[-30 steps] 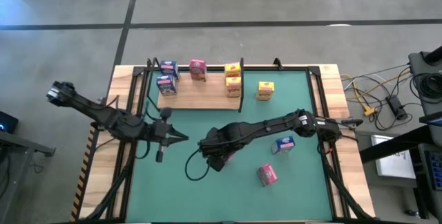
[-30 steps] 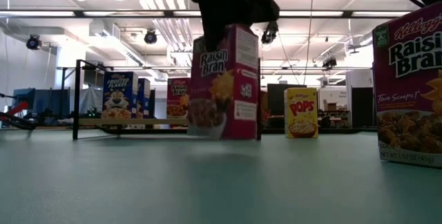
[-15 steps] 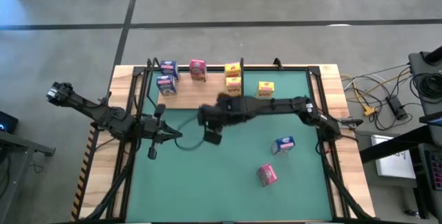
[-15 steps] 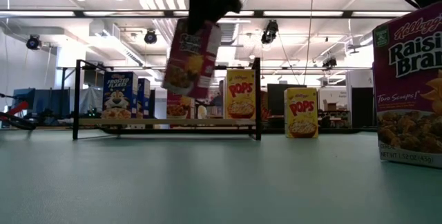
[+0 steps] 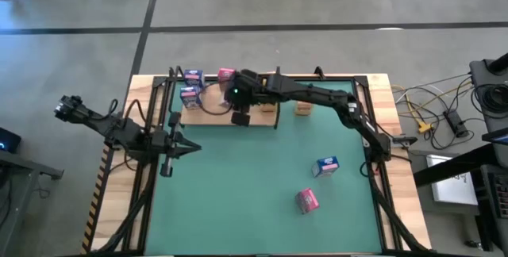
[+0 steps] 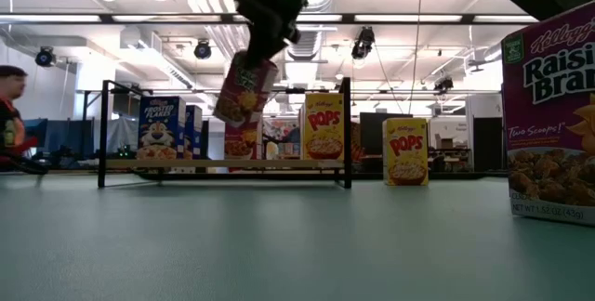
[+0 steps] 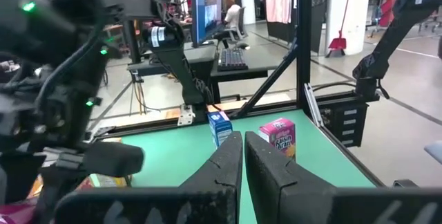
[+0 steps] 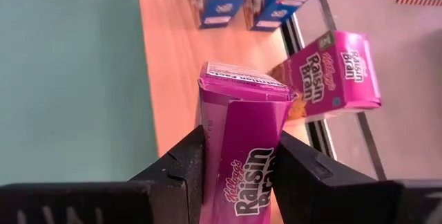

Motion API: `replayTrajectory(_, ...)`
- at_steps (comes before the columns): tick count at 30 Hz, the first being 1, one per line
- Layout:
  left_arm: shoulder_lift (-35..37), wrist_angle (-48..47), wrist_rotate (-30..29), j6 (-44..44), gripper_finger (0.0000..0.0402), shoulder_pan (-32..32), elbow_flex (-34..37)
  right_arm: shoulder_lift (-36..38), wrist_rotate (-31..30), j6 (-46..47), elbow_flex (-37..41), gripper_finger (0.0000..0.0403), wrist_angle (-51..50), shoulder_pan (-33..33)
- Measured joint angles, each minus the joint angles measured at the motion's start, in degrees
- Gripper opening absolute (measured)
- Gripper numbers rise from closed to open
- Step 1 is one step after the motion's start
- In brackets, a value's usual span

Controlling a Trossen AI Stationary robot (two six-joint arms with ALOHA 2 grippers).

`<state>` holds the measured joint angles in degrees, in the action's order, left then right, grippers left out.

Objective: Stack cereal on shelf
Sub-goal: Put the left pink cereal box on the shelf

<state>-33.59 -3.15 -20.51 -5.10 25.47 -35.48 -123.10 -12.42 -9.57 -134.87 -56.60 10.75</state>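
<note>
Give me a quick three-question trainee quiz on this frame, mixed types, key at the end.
1. True or false: the right gripper is empty.
2. Which box stands on the mat beside the shelf, outside its frame? A) yellow Pops box B) blue box C) pink box
3. Fill in: the left gripper is ____ and holds nothing.

Key
1. False: it grips a pink Raisin Bran box, tilted, above the shelf.
2. A.
3. Shut.

two dark jointed arms, looping black cables, small green indicator lights, flat black end effector fingers [image 8: 304,172]
</note>
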Motion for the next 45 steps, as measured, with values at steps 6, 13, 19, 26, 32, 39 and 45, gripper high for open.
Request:
replayTrajectory(6, -0.08, -0.13, 0.0, 0.0, 0.0, 0.0, 0.28, -0.81, 2.53, -6.69, 0.05, 0.0123, 0.06, 2.86)
replayTrajectory(13, -0.21, -0.12, 0.0, 0.01, 0.0, 0.0, 0.28, -3.01, 5.17, -10.23, 0.07, 0.0123, 1.89, 3.17)
replayTrajectory(19, -0.44, -0.1, 0.0, 0.02, 0.0, 0.0, 0.33, -4.86, 4.95, -12.44, 0.09, 0.0123, 2.48, 3.14)
replayTrajectory(26, -0.88, 0.08, 0.0, 0.17, 0.0, 0.0, 0.37, -4.92, 4.91, -12.79, 0.09, 0.0123, 2.67, 3.17)
replayTrajectory(32, -1.44, 0.5, 0.0, 1.09, 0.0, 0.0, 0.37, -4.92, 4.91, -13.65, 0.09, 0.0126, 2.63, 3.17)
replayTrajectory(39, -1.69, 0.63, 0.0, 1.11, 0.0, 0.0, 0.37, -4.92, 4.89, -13.59, 0.09, 0.0169, 2.67, 3.17)
replayTrajectory(45, -1.69, 1.11, 0.0, 1.31, 0.0, 0.0, 0.37, -4.92, 4.89, -13.54, 0.09, 0.0195, 3.31, 3.17)
